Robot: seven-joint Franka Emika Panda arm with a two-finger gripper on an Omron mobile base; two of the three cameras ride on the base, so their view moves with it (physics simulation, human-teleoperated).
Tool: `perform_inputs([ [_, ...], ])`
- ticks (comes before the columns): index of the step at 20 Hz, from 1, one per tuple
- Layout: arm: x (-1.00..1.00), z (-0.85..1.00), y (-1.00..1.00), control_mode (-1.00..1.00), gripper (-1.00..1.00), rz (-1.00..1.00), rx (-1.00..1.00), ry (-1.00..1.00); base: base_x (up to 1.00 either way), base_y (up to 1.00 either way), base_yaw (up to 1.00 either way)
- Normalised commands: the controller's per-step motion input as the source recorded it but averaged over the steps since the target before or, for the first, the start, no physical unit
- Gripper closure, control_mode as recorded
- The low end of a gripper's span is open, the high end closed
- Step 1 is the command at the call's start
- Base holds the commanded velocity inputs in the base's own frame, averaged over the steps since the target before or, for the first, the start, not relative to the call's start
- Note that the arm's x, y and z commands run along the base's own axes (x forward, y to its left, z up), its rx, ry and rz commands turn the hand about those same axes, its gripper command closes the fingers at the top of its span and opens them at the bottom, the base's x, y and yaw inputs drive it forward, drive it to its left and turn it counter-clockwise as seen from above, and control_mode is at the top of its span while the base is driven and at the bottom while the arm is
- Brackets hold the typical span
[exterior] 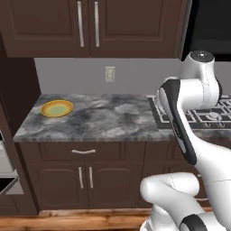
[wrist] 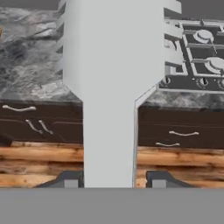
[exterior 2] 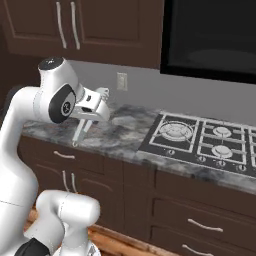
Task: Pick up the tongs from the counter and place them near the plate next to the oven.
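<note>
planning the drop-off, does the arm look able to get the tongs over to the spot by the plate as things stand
Probably yes. The hand is shut on the tongs, which hang off the counter. The stone between them and the plate is bare, so nothing looks in the way, though the plate sits far to the left.

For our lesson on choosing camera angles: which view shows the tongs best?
The right base view: the tongs hang from the gripper above the counter, though it hides their middle. The hand view shows them so close that one pale arm crosses the frame. In the left base view I cannot make them out.
</note>
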Motion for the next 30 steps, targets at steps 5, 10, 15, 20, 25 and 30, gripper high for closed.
perform_inputs([
  [5, 0.0, 0.0, 0.0, 1.0, 1.0, 0.0, 0.0, 0.0, 0.71, 0.96, -0.18],
  [10, 0.0, 0.0, 0.0, 1.0, 1.0, 0.0, 0.0, 0.0, 0.6, 0.85, -0.16],
  [15, 0.0, 0.0, 0.0, 1.0, 1.0, 0.0, 0.0, 0.0, 0.49, 0.62, -0.1],
  [20, 0.0, 0.0, 0.0, 1.0, 1.0, 0.0, 0.0, 0.0, 0.41, 0.23, -0.02],
  [25, 0.0, 0.0, 0.0, 1.0, 1.0, 0.0, 0.0, 0.0, 0.57, 0.03, 0.0],
  [30, 0.16, -0.44, 0.0, -1.0, 1.0, 0.0, 0.0, -0.01, 0.29, 0.0, 0.0],
])
